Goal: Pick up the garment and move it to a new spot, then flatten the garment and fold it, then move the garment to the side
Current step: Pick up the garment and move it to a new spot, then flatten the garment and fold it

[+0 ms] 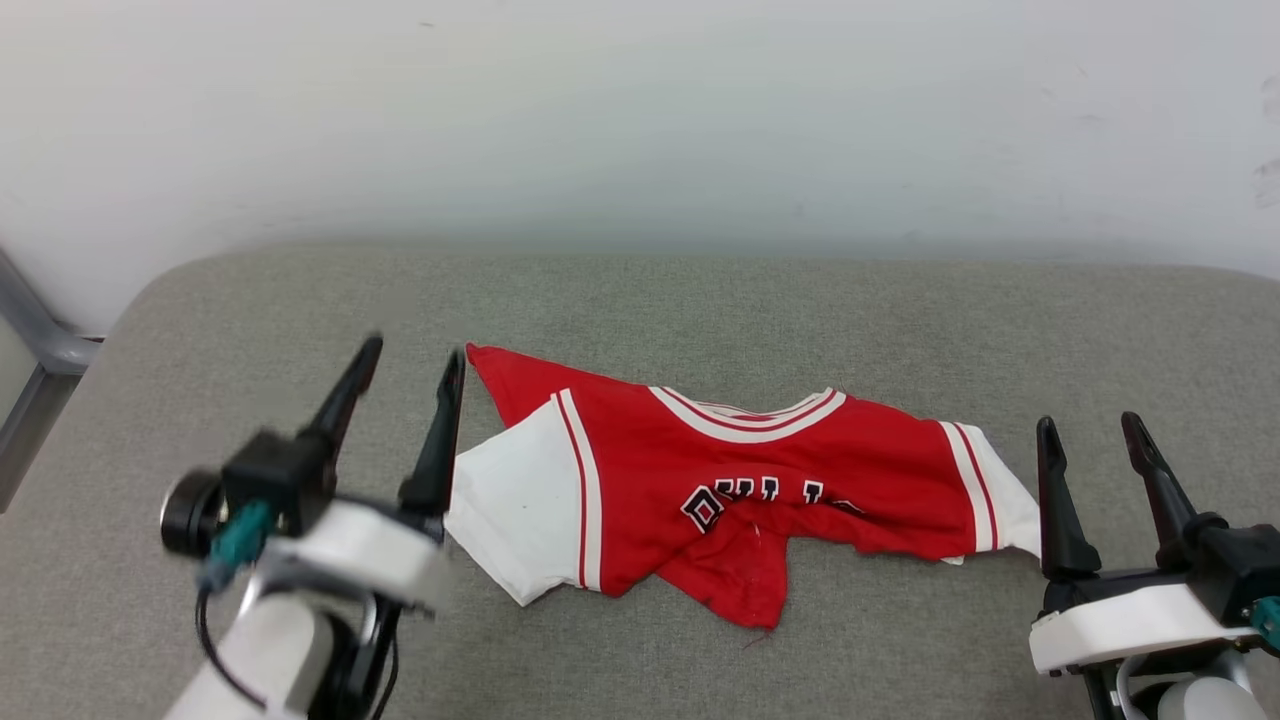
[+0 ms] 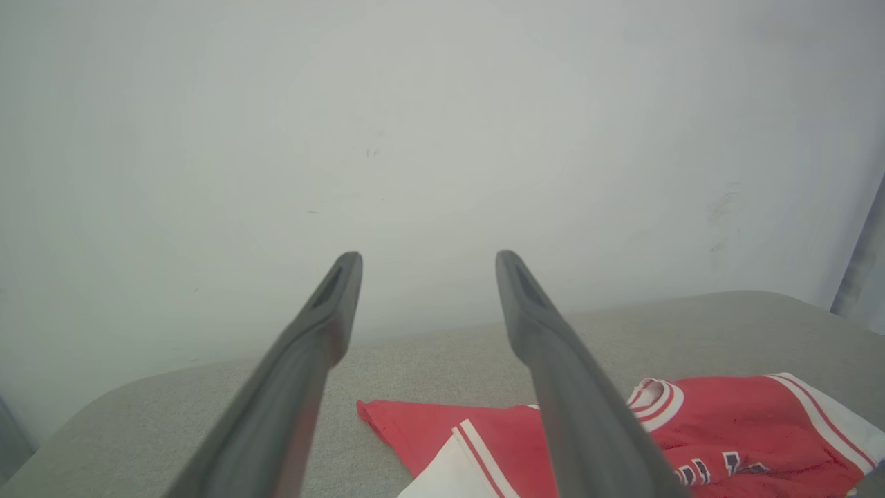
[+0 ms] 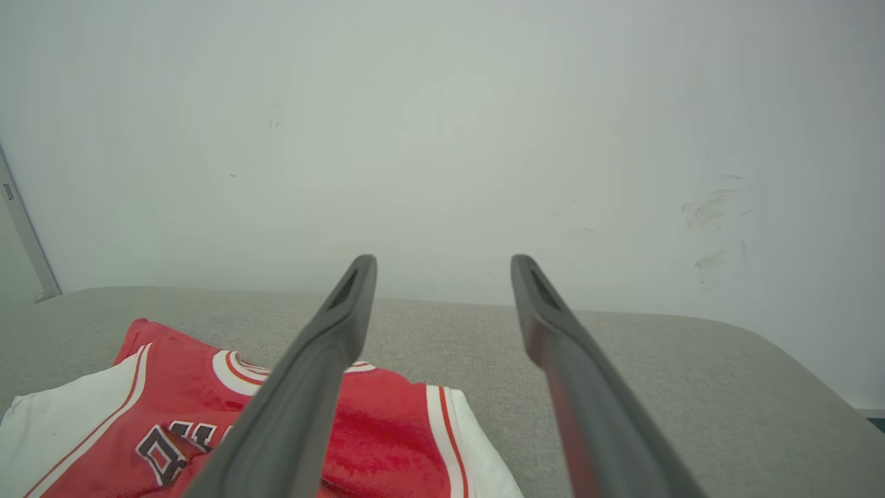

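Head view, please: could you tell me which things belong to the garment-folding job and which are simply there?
Job: garment, rumpled on the grey pad; left gripper, open; right gripper, open.
Simply there: white wall; grey metal bar at far left.

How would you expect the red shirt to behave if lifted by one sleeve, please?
The garment is probably floppy: its lower part lies rumpled and folded. Thin cloth, so likely light. On the textured grey cushion, pushing may bunch rather than slide it.
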